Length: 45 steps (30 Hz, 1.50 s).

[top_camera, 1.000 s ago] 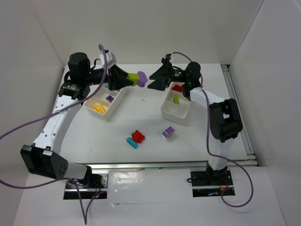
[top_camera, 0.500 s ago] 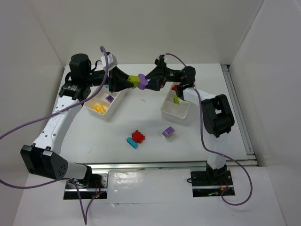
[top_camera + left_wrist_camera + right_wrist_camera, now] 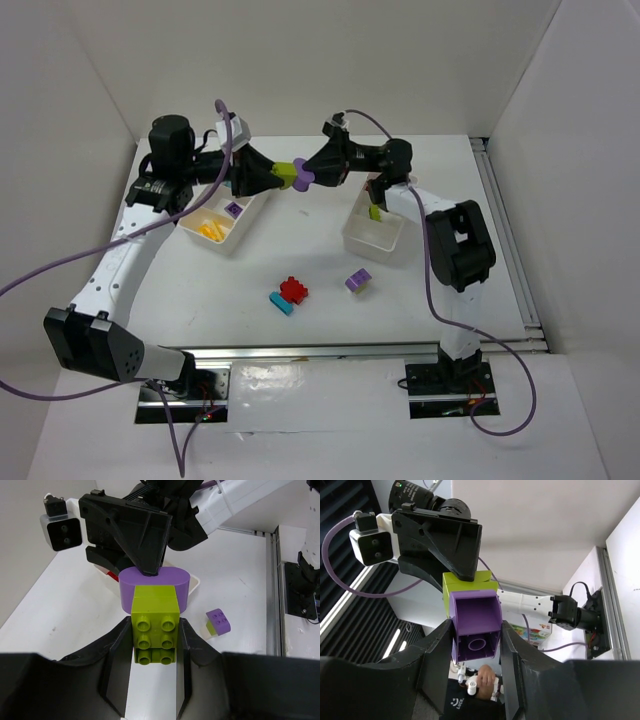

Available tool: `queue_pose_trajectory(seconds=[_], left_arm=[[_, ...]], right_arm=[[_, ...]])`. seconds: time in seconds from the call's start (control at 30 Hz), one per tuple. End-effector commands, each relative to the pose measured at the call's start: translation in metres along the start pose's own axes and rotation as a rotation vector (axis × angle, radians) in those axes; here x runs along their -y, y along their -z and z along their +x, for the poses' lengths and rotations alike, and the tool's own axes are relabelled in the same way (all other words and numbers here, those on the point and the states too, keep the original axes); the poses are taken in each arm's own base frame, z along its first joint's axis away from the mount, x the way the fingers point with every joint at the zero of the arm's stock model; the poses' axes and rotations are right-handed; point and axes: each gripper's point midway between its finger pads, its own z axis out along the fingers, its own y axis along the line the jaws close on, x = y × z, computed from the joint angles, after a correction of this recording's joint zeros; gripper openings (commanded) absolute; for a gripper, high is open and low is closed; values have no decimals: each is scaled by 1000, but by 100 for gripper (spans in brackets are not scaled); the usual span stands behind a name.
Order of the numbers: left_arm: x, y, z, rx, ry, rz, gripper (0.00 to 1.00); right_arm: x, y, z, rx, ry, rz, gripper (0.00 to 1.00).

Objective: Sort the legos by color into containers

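Seen from above, 2 arms met in the air over the far part of the white table (image 3: 300,250). The left gripper (image 3: 279,176) pinched a lime green brick (image 3: 155,611) between its fingers. A rounded purple brick (image 3: 474,624) was joined to that brick's far end, and the right gripper (image 3: 317,172) had its jaws pressed against the purple brick's 2 sides.

At 8 o'clock from the held pair stood the left tray (image 3: 243,232). Its near compartment held yellow bricks (image 3: 208,231) and the one behind it held a small purple piece (image 3: 234,209).

At 4 o'clock from the pair stood the right tray (image 3: 372,246), with a lime green piece (image 3: 375,212) inside. Its far end was hidden behind the right arm.

At 6 o'clock, loose on the table, lay a red cluster (image 3: 294,289) touching a cyan brick (image 3: 281,303). Just beside them, at their 3 o'clock, sat a purple-topped block (image 3: 358,280).
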Motion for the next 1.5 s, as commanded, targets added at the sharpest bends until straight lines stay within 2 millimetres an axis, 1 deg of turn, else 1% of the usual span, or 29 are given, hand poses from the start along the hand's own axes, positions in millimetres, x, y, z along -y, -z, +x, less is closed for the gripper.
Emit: queue_pose_trajectory(seconds=[0.0,0.03,0.07,0.1,0.13,0.17,0.2,0.23,0.33,0.37,0.4,0.43,0.47,0.5,0.57,0.6,0.63,0.67,0.7,0.73,0.77,0.87,0.93,1.0,1.03,1.2,1.27,1.4,1.47], left_arm=[[-2,6,-12,22,-68,-16,0],[-5,14,-10,21,-56,-40,0],[-7,17,-4,16,-41,-41,0],[-6,22,-9,22,-40,-53,0],[-5,25,-5,19,-34,-61,0],[-9,29,-4,18,-32,-75,0],[-5,31,-4,19,-23,-75,0],[-8,34,0,15,-1,-88,0],[-11,46,1,22,20,-140,0],[-14,46,6,16,67,-168,0],[-22,55,2,26,82,-223,0],[-25,61,-1,32,110,-265,0],[-42,68,3,39,207,-384,0],[-47,74,1,52,240,-439,0],[-68,91,4,87,382,-620,0],[-71,100,5,91,443,-687,0],[-75,105,12,91,510,-743,0],[-82,116,12,123,592,-847,0],[-84,122,12,131,635,-894,0],[-80,129,26,97,721,-955,0],[-80,138,26,107,758,-1008,0],[-78,161,32,114,814,-1159,0],[-74,176,24,154,798,-1220,0],[-75,185,19,155,780,-1262,0],[-74,188,10,168,769,-1272,0],[-79,191,14,156,775,-1298,0],[-79,191,14,156,775,-1299,0],[-81,196,17,140,767,-1331,0],[-80,196,19,125,763,-1332,0]], right_arm=[[-15,12,8,7,196,-26,17],[-10,15,4,24,248,-8,15],[-17,17,1,46,268,5,15],[-7,21,-8,74,194,54,15],[2,22,-11,78,263,86,15],[-7,19,-15,78,300,103,15],[7,24,-23,104,210,161,15],[14,25,-29,106,281,194,15],[16,24,-40,136,273,259,15],[23,21,-43,134,301,278,15],[23,20,-52,145,326,295,15],[37,13,-54,155,274,349,15],[48,11,-59,149,346,398,15],[70,8,-66,149,335,457,15],[80,-8,-79,153,420,602,15],[84,-18,-92,160,465,638,15],[100,-26,-90,159,463,709,15],[106,-32,-92,152,498,727,15],[122,-36,-94,147,498,750,15],[125,-40,-101,174,532,784,15],[129,-53,-98,163,562,786,15],[152,-65,-103,165,622,830,15],[151,-75,-106,172,656,801,15],[161,-89,-107,169,701,770,15],[157,-91,-110,178,718,758,15],[185,-119,-114,189,759,725,15],[201,-122,-123,205,759,725,15],[217,-144,-123,219,799,675,18],[225,-146,-126,231,791,663,22]])
